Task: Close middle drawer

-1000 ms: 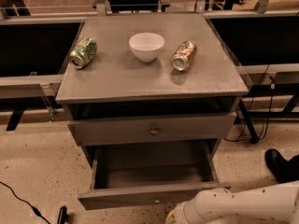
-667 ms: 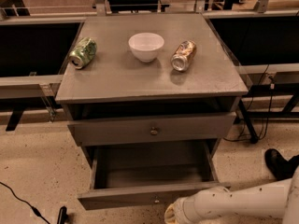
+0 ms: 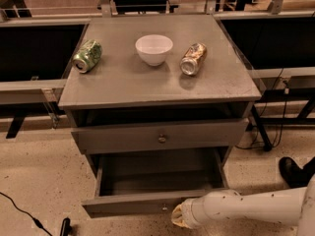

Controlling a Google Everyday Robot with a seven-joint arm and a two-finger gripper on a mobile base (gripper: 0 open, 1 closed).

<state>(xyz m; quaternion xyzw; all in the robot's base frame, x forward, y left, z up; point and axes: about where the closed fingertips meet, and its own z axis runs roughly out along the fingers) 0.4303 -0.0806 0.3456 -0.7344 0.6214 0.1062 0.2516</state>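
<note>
Camera view is looking down on a grey cabinet from the front. Nearest, at the bottom edge, a white arm point(image 3: 246, 208) is reaching in from the right, and its tool point(image 3: 178, 216) is sitting low against the front of the middle drawer point(image 3: 128, 204), just right of that front's centre; whether the tool is open or closed I cannot tell, as its yellowish tip is showing only as a rounded end. A thin black cable point(image 3: 19, 211) is trailing across the speckled floor point(image 3: 34, 181) at the lower left, and a black shoe point(image 3: 291, 171) is resting on the floor at the right, well apart from the cabinet.

The middle drawer is standing pulled far out, its low plain front nearest the camera and its deep grey box lying open to view with nothing seen inside it. Above it, the top drawer point(image 3: 123, 136) is sticking out only a little, a dark gap showing over its taller front, and its small round knob point(image 3: 162, 138) is sitting in the middle of that front.

Farther back, the counter point(image 3: 123, 85) is carrying three things in a row: a green can point(image 3: 87, 56) lying on its side at the left, a white bowl point(image 3: 154, 49) standing upright in the middle, and a gold-and-red can point(image 3: 193, 59) lying on its side at the right, each apart from the others.
</note>
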